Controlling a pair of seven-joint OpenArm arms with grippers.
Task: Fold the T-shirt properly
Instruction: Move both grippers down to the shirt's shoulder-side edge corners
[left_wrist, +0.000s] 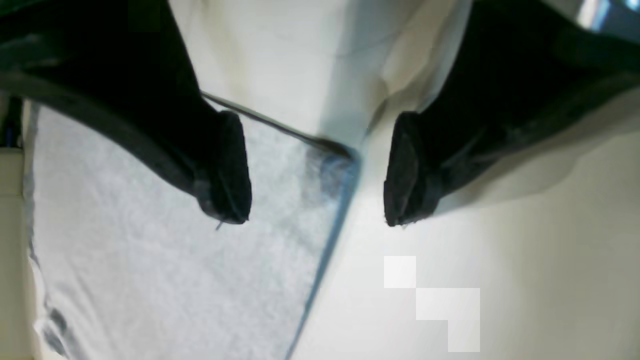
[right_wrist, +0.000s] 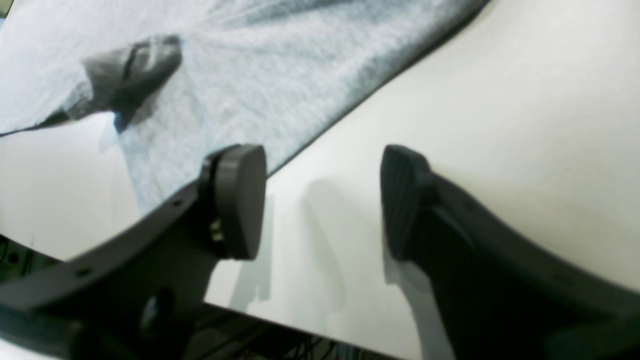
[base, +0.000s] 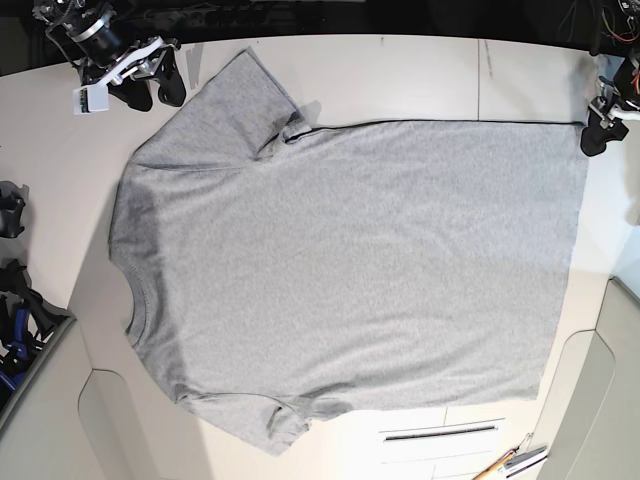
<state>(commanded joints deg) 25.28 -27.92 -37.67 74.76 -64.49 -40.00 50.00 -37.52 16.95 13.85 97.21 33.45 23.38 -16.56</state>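
Where the base view looks down, the grey T-shirt (base: 380, 260) lies spread out on the pale table (base: 420, 65). Its long way runs from left to right across this view. The end with the sleeves points left, and the straight bottom edge is at the right. One sleeve sticks up and to the right near the top, and the other is bunched at the bottom left. No letters show on the side facing up. The left gripper (base: 603, 128) is at the shirt's top right corner. The right gripper (base: 155, 90) is at the top left, just beside the upper sleeve.

As the left wrist view shows, the left gripper's two fingers are wide apart, with a corner of the shirt seen between them. One straight edge runs down and a bit left from that corner, and another goes up and left. It is hard to tell if a finger touches the cloth.

When seen from the right wrist, the right gripper's fingers are wide apart too, pinching nothing. The sleeve points down and left, and its end is partly hidden behind one finger. The table shows between the fingers.
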